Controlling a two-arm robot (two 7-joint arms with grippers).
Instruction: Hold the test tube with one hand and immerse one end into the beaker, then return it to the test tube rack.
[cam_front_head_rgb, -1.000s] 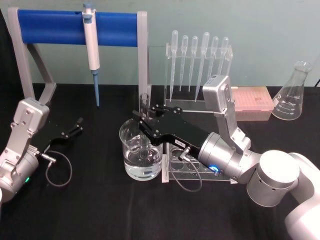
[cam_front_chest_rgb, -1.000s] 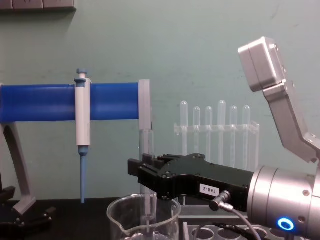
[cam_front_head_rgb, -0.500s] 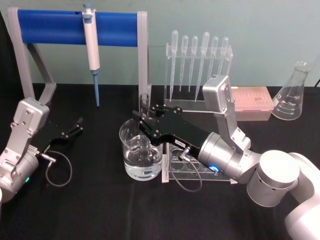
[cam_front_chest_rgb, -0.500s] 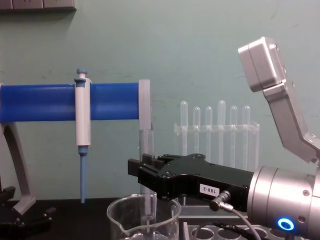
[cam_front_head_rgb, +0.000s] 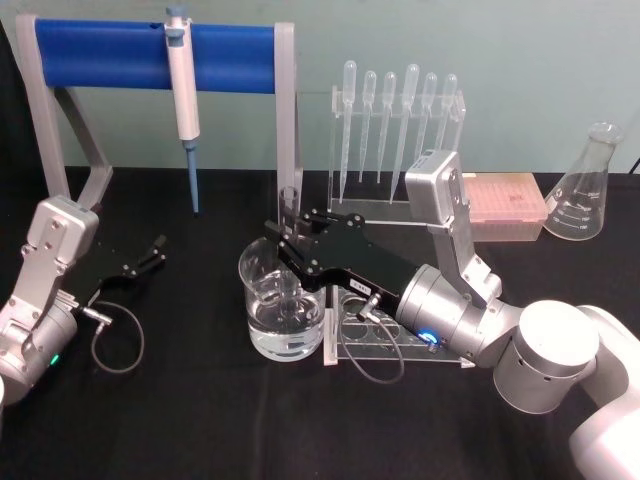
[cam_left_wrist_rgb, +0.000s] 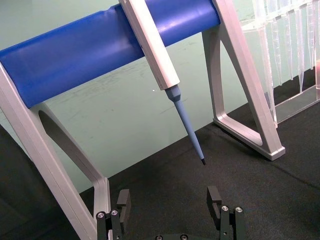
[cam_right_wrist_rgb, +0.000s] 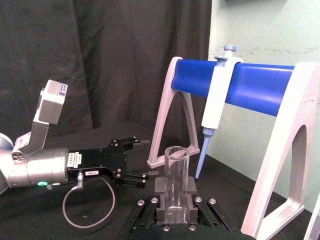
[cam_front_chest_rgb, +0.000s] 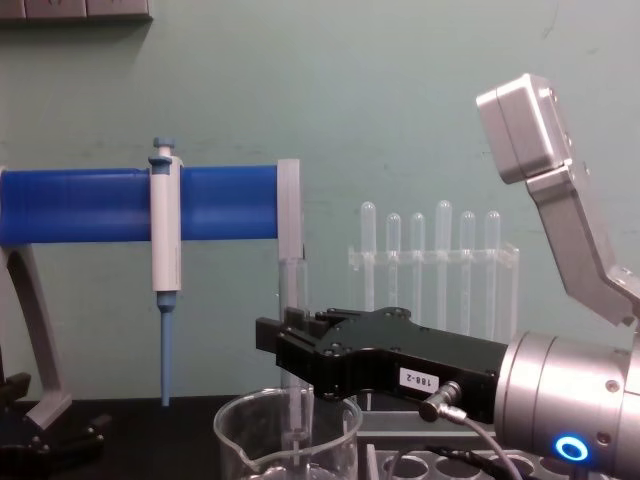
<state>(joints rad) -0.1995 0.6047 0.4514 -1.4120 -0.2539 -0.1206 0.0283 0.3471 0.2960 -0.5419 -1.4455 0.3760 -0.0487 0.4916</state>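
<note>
The right pincer (cam_front_head_rgb: 284, 243) is clamped on the upright test tube (cam_front_head_rgb: 289, 204) — its lower end down inside the beaker (cam_front_head_rgb: 262, 335) — while the left pincer (cam_front_head_rgb: 152, 252) lies open, well apart.

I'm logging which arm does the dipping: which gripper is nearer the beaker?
Right. The right gripper is over the beaker, holding the test tube down into it; the left gripper is open, off to the beaker's left.
</note>
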